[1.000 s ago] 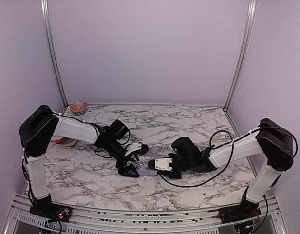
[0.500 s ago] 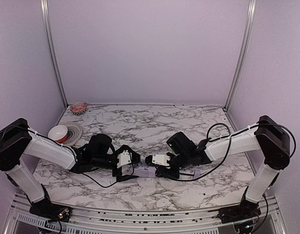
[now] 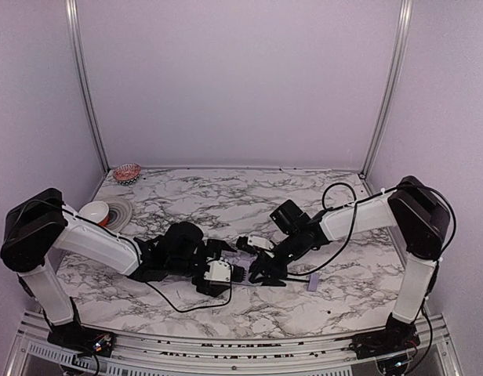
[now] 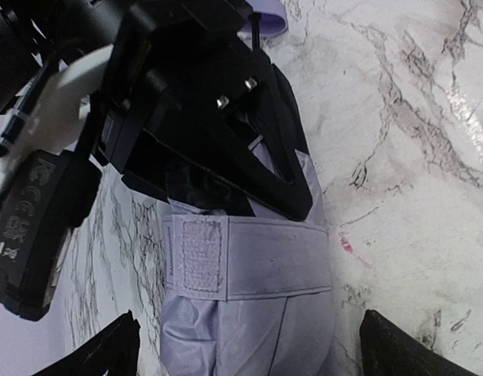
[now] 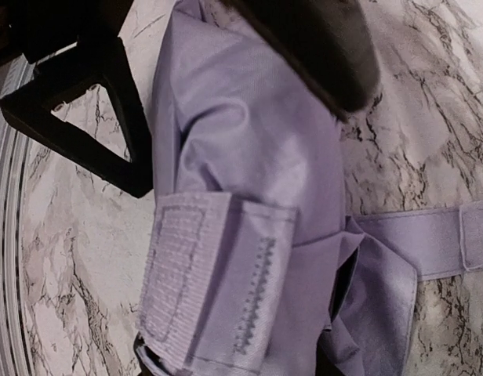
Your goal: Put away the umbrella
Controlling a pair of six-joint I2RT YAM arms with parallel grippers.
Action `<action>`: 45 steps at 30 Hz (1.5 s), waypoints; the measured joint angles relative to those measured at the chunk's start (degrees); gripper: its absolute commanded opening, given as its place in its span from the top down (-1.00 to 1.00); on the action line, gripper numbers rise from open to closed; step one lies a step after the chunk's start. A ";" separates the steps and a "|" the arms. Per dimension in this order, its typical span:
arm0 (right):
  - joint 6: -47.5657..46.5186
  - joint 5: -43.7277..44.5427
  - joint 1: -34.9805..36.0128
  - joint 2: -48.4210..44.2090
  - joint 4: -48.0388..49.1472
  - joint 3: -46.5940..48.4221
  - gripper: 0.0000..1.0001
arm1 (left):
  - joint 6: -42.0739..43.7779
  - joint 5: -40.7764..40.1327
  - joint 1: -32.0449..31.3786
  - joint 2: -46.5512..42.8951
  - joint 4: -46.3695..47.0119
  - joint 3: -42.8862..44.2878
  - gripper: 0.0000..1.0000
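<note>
Lavender fabric fills the gap between the left pincer's (image 4: 261, 348) fingers. The umbrella (image 4: 249, 313), folded into a bundle, lies on the marble table (image 4: 414, 117) directly under and ahead of that pincer, whose jaws stand as wide as they go and hold nothing. One fingertip sits off each flank of the bundle, apart from the cloth. Just ahead of those tips the closing strap (image 4: 245, 269) crosses the bundle, with its hook-and-loop patch facing up, nearer the fingertip at the left of the wrist view. Beyond the strap the right pincer (image 3: 259, 266) is clamped partway shut on the umbrella, gripping lavender cloth. In the right wrist view the strap's loose tail (image 5: 437, 235) trails away from the bundle to that pincer's side, so the wrap looks unfastened.

The step in hand, as I judge it, is securing the bundle. To do it well, the left pincer should come down square over the strap and close slowly so the folds gather rather than spill. It should also keep off the right pincer's fingers, which are very near. The right grip ought to hold firm until the left has bitten.
</note>
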 measured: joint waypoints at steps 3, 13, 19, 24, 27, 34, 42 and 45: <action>-0.13 -1.53 -0.46 0.94 -1.42 1.11 0.60 | 2.05 -2.43 0.09 3.82 -4.07 4.79 -0.98; -0.28 -3.50 -2.14 2.86 -4.59 4.22 0.60 | 5.62 -9.35 -0.44 9.81 -16.94 15.41 -0.18; -0.48 -3.65 -2.56 3.41 -6.23 5.49 0.56 | 3.32 -6.88 0.76 11.80 -25.55 20.68 0.02; -0.57 -3.58 -2.82 3.41 -6.38 5.55 -0.08 | 1.36 -2.36 2.71 13.60 -30.25 24.41 0.76; -0.85 -3.30 -3.13 3.04 -6.21 5.25 -0.26 | 0.02 -0.52 3.78 14.45 -31.85 26.60 1.00; -0.55 -0.81 -4.57 -1.51 -2.71 1.97 -0.40 | -5.25 -0.39 4.42 15.30 -31.17 28.22 1.00; 2.14 5.81 -6.75 -18.40 10.25 -6.78 -0.45 | -20.06 -4.09 7.28 15.41 -25.16 26.95 1.00; 3.04 9.25 -6.80 -25.57 18.49 -11.74 -0.46 | -24.33 -7.80 8.72 15.41 -25.11 26.99 1.00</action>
